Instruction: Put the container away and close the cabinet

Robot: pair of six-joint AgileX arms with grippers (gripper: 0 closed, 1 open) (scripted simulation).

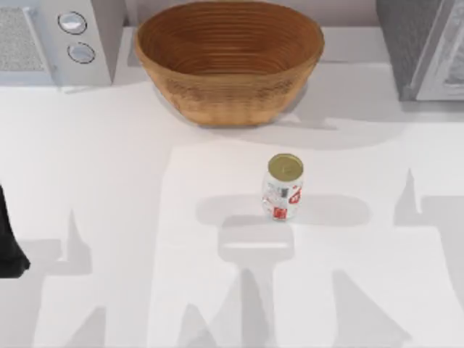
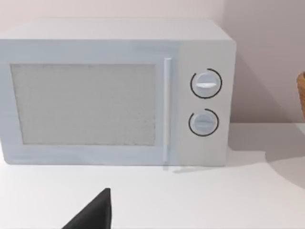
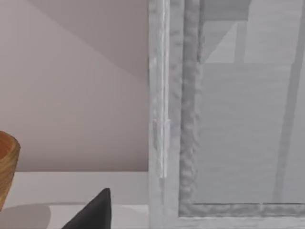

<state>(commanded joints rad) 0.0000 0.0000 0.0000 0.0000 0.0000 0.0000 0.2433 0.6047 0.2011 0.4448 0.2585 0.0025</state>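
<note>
Black fingertips show at each wrist view's edge – whether either gripper is open or closed, I cannot tell; neither holds anything. Nothing looks done yet: the container [image 1: 283, 187] stands upright mid-table, in front of the basket [image 1: 228, 61], cabinet [image 1: 428, 47] at far right – both steps remain.

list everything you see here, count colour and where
container: 1, gold top, white label with red and grey marks, upright mid-table, slightly right of centre
basket: 1, woven brown, back centre, behind the container and apart from it
microwave: 1, white with two round dials, back left, door shut
cabinet: 1, grey, back right corner
table: 1, white
left arm: 1, dark, at the table's left edge
left tool finger: dark tip, facing the microwave
right tool finger: dark tip, facing the cabinet
</note>
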